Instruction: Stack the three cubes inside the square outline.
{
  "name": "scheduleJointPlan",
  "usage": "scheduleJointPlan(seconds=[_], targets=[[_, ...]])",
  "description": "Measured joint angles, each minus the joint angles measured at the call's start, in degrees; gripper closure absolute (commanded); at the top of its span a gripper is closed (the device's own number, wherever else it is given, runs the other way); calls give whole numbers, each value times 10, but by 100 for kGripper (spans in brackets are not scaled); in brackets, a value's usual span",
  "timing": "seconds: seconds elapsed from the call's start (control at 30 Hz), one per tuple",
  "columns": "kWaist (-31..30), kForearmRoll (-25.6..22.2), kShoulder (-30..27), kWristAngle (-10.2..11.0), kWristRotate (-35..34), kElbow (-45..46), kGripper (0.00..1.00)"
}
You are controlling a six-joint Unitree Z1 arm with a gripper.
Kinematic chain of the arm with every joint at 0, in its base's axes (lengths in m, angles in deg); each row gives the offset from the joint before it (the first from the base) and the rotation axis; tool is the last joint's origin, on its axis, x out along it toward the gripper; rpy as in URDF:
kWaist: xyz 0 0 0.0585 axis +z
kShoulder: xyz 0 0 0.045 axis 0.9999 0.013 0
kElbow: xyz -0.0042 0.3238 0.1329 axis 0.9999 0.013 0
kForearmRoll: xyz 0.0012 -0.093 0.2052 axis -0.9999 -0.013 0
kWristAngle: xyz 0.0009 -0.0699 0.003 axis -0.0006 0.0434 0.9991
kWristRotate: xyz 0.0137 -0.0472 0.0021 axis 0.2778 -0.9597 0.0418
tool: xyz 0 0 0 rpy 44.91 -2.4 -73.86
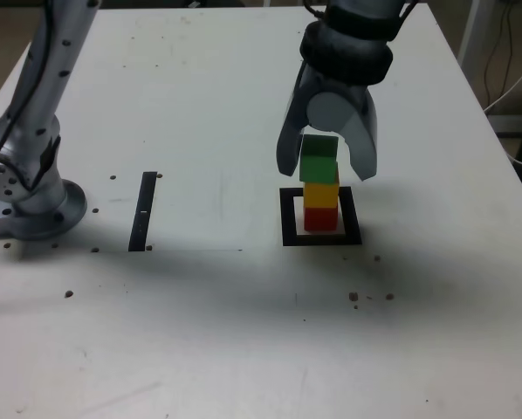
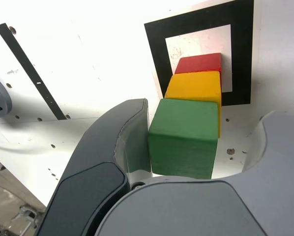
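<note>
Three cubes, stacked: red cube (image 1: 321, 218) lowest, on the white centre of the square outline (image 1: 288, 218); yellow cube (image 1: 321, 194) on it; green cube (image 1: 319, 159) topmost, between the fingers (image 1: 288, 140); gripper (image 1: 326, 168) parted, one finger at the green cube's side, the other clear of it; black strip (image 1: 143, 210) well apart on the table (image 1: 243, 332).
</note>
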Motion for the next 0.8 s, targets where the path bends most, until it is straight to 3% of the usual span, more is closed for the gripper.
scheduleJointPlan(seconds=[0.4, 0.8], targets=[[0, -5, -53, 16, 0, -4, 3], [0, -5, -57, 18, -1, -4, 3]])
